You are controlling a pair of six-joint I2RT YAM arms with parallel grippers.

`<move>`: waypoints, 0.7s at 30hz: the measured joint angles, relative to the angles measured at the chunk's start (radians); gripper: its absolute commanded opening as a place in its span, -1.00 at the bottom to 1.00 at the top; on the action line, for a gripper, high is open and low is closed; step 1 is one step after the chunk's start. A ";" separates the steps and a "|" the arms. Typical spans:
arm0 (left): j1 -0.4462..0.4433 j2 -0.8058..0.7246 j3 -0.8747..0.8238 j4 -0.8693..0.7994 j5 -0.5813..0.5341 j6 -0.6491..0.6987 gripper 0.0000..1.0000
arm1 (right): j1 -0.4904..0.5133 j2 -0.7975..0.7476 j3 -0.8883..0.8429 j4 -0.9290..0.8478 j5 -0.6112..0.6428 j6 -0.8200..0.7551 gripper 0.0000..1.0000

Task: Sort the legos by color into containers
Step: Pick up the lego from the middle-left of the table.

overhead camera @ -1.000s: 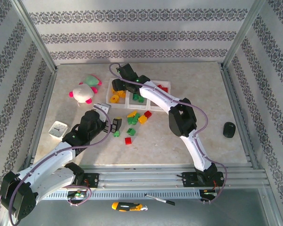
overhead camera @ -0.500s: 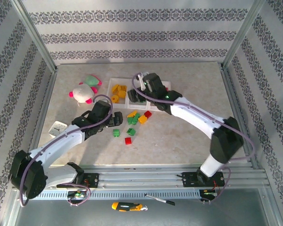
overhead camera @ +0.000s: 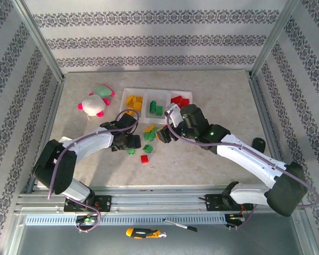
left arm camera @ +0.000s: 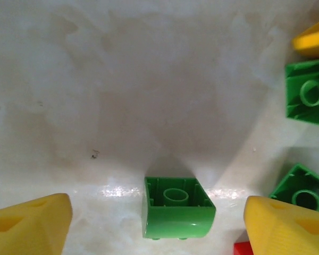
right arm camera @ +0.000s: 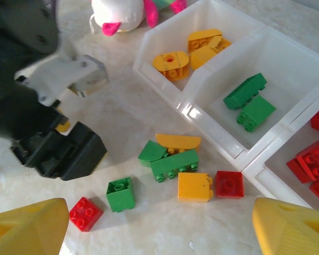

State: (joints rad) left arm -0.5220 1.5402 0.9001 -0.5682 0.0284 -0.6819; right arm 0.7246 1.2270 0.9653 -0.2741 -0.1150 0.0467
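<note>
From above, the containers (overhead camera: 166, 94) hold sorted bricks. The loose legos (overhead camera: 149, 135) lie just before them, between the left gripper (overhead camera: 131, 143) and the right gripper (overhead camera: 166, 134); jaw spread is hard to read here.

At the left wrist, the fingers stand wide apart and empty around a green brick (left arm camera: 176, 207). It is probably light, rigid and slick, so pinch its flat sides.

At the right wrist, the fingers gape, empty, over the scatter.

Pale marbled tabletop (overhead camera: 218, 95) carries the containers (overhead camera: 157, 90), one joined row of three. Plush toy (overhead camera: 95, 100) lies left of the containers. Loose legos (overhead camera: 149, 136), red, green and yellow, lie scattered just in front of the containers.
</note>
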 measured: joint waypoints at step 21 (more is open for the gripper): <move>0.000 0.078 0.041 -0.027 0.046 0.027 -0.45 | 0.007 -0.006 -0.002 -0.037 0.000 -0.028 0.78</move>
State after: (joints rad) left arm -0.5220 1.6184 0.9413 -0.5957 0.0742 -0.6544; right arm 0.7315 1.2209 0.9634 -0.3115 -0.1146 0.0185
